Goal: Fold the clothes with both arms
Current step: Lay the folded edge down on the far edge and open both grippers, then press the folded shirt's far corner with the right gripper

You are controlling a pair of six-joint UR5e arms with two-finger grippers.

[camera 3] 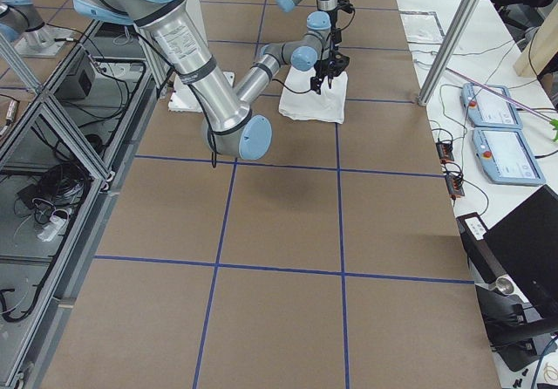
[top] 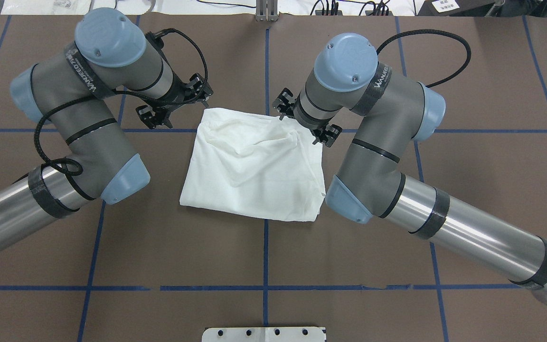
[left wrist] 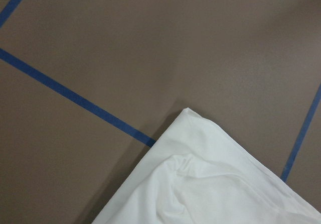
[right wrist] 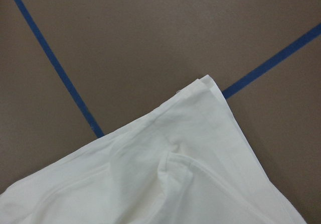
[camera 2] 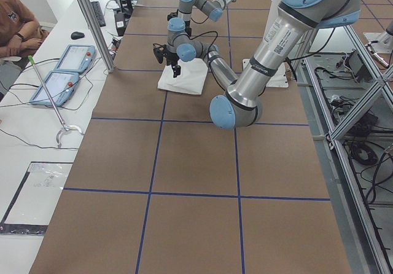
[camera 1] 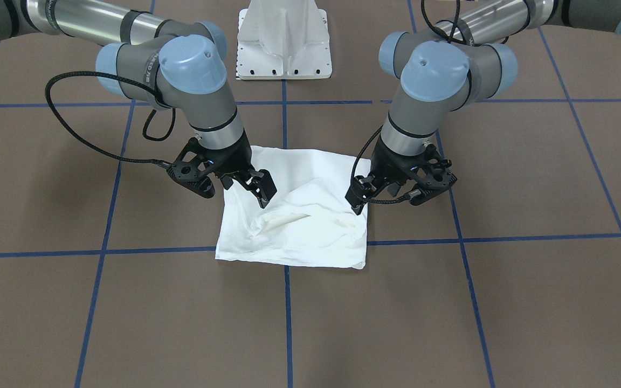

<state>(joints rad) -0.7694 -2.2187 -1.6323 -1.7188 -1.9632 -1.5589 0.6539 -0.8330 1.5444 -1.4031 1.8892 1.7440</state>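
Where blue tape lines (camera 1: 154, 251) cross near the middle of the counter (camera 1: 504, 302), the folded white shirt (camera 1: 294, 226) lies flat. Right tool (camera 1: 246, 189) and left tool (camera 1: 375, 195) hover over two corners, jaws seemingly open, gripping nothing.

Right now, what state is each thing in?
shirt: folded into a rough square, lying flat, top layer rumpled.
left pincer: open, empty, over one side edge of the shirt.
right pincer: open, empty, over the opposite side edge.
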